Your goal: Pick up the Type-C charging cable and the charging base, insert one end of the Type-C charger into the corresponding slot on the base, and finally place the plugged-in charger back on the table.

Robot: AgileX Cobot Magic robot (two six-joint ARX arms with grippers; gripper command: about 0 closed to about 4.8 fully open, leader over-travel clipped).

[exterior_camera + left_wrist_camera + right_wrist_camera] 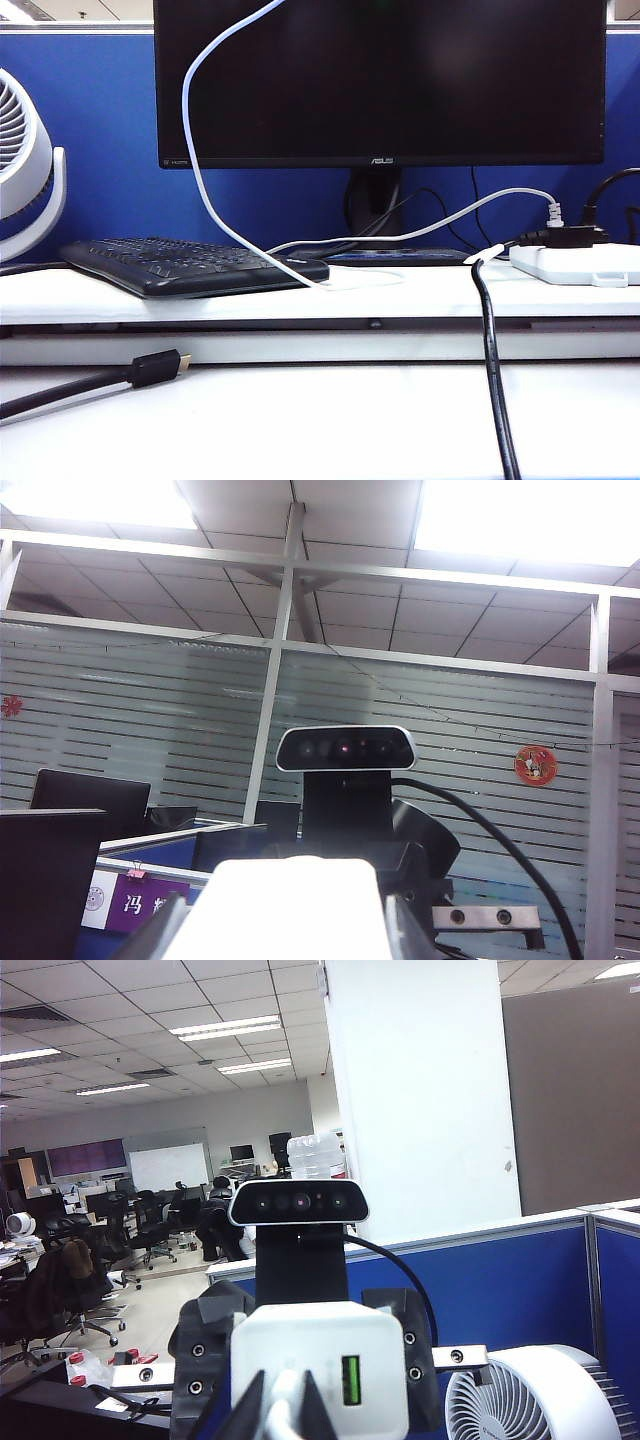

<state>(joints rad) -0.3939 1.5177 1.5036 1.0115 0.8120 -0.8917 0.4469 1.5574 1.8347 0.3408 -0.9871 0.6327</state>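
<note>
Across the white desk's raised shelf [120, 295] we see neither arm, yet our right gripper [282, 1410] pinches the thin white cable [283, 1412] at the small white charger brick [318, 1375] held aloft, insertion seemingly underway; whether our left gripper [290, 920] grips it is unclear.

exterior camera low at table [320, 420] level (wrist cameras face upward).
</note>
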